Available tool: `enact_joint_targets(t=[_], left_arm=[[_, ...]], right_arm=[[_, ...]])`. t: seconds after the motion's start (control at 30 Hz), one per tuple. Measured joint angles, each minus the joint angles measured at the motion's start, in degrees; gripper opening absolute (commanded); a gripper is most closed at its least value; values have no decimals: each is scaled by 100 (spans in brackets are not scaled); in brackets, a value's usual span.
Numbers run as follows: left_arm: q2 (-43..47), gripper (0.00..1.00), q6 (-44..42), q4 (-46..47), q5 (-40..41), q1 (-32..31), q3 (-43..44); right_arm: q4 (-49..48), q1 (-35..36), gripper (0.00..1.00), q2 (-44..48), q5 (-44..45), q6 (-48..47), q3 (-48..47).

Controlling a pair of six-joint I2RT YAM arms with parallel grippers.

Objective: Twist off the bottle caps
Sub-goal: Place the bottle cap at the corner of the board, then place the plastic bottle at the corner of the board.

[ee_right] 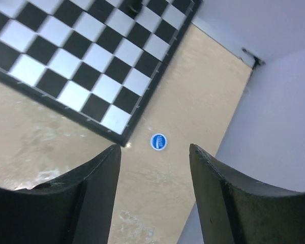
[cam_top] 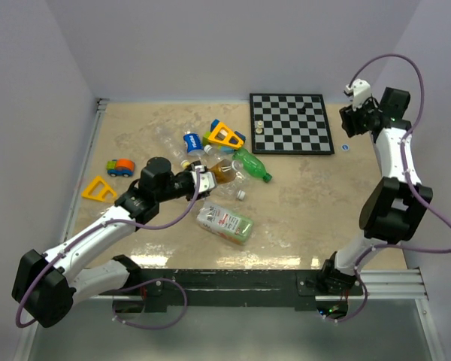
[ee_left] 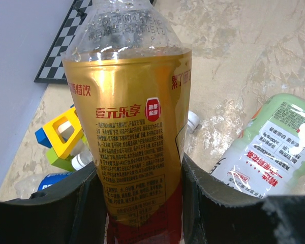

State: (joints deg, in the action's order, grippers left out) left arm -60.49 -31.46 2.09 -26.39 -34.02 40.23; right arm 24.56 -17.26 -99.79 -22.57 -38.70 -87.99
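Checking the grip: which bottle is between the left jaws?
The amber bottle with the gold label, clamped in the left jaws. The green bottle, the blue-labelled bottle and the pale green-labelled bottle lie free.

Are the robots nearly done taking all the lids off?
Partly. Loose already: a blue cap below the open right gripper. The left gripper grips the amber bottle. Whether the other bottles are capped is unclear.
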Motion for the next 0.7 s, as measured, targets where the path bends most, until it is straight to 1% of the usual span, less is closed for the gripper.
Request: enact_joint_targets(t=[0.17,0.2,0.23,0.27,0.3,0.43,0.5,0.6,0.7], left_arm=[[0,0,92,28,-94,-2,0],[-2,0,101,39,-114,0,0],[-2,0,109,44,-133,-2,0],[-2,0,140,44,-155,-2,0],[-2,0,164,46,-173,-2,0],[-9,0,310,111,-306,0,0],[-20,0,417,190,-431,-2,0],[-46,0,560,306,-603,-2,0],[-59,0,695,407,-758,0,0]], right_arm=[[588,208,62,850,-925,-739,275],[717,352,72,1069,-1139,-966,400],[815,455,84,1217,-1300,-1134,481],[942,579,93,1401,-1517,-1427,584],[1165,680,98,1567,-1849,-1821,660],[2476,852,98,2081,-3405,-3764,890],[2979,955,98,2164,-3908,-4365,964],[3368,1283,98,2159,-4323,-4988,1156],[3637,1722,98,2107,-4424,-5322,1373]])
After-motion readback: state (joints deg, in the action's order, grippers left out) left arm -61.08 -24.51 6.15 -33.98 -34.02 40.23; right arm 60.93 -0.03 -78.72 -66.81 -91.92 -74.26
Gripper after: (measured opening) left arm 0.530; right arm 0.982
